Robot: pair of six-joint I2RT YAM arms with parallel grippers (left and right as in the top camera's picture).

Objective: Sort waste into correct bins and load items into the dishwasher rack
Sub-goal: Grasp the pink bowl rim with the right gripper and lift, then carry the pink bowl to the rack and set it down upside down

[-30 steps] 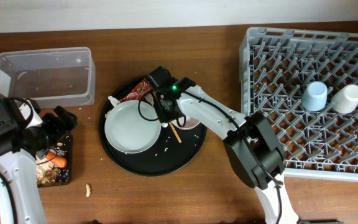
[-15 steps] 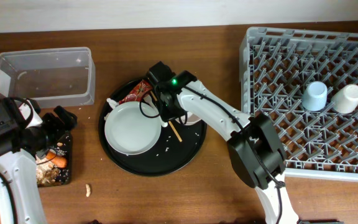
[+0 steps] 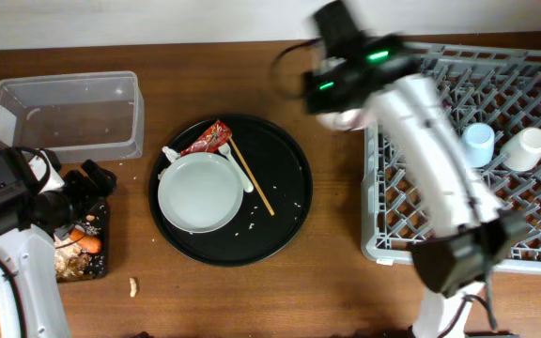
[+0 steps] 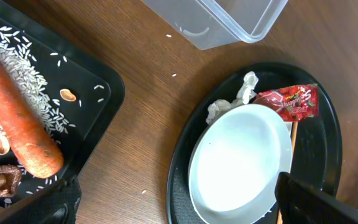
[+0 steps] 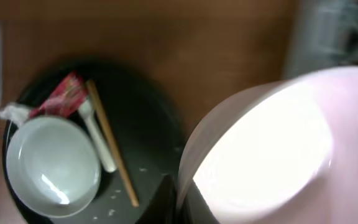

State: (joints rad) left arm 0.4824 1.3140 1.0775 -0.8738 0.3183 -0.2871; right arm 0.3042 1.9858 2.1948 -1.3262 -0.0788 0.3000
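Overhead, the right tool (image 3: 339, 101) pinches the white-pink bowl (image 3: 350, 119), held above the left edge of the dishwasher rack (image 3: 533, 207). The left tool (image 3: 97, 186) hangs spread wide, far left of that rack.

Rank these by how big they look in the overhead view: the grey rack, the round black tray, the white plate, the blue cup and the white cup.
Largest first:
1. grey rack
2. round black tray
3. white plate
4. blue cup and white cup: they look about alike, so I won't rank those two.
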